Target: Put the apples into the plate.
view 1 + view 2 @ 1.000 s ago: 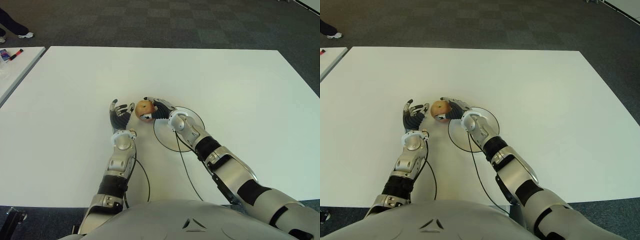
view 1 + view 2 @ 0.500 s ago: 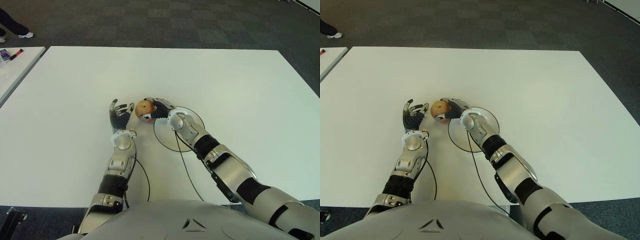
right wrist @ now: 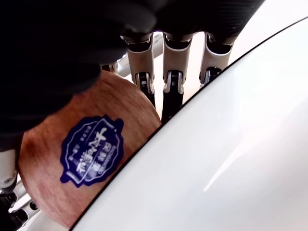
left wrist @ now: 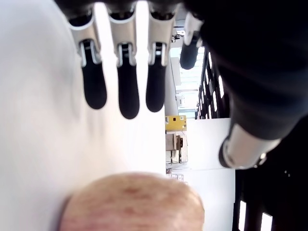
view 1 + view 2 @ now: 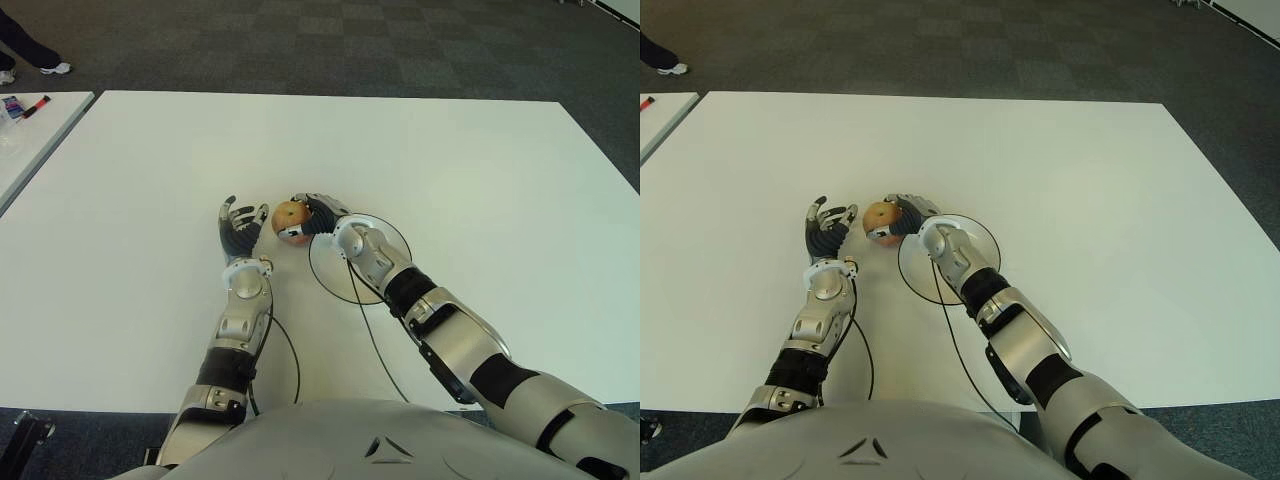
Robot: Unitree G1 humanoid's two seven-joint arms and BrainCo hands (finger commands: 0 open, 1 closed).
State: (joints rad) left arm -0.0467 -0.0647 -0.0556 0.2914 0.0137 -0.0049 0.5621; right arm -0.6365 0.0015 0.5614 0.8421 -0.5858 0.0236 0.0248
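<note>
You've got the big white table (image 5: 480,170) filling the scene, dark carpet (image 5: 400,45) beyond its far edge. A second white surface (image 5: 30,135) sits off to your robot's left, with small items at its far end too tiny to make out.

The white plate (image 5: 385,235) with its dark rim lies near the middle of the table, and your right forearm crosses over it. Your right hand (image 5: 318,218) reaches past the plate's left rim and its fingers are wrapped around the apple (image 5: 291,216). In the right wrist view the apple (image 3: 86,159) shows a blue sticker (image 3: 91,149) and sits right at the rim, probably just outside it.

Your left hand (image 5: 240,228) shows just left of the apple, fingers spread and holding nothing, apart from the fruit.
</note>
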